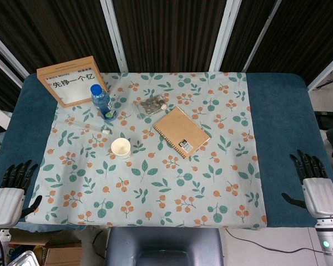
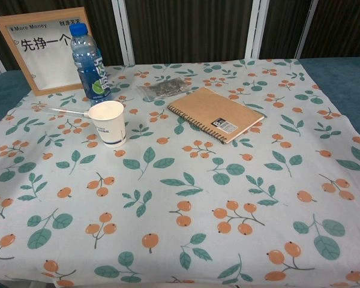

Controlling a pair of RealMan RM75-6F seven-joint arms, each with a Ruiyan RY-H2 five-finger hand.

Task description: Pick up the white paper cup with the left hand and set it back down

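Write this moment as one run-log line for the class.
phase: before reach | left hand: open, near table edge | right hand: open | white paper cup: upright, untouched

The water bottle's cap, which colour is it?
The cap of the water bottle is blue, clearest in the chest view.

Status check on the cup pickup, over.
Both hands open at the near table edge, left hand, right hand. White paper cup upright, untouched. Water bottle close behind it.
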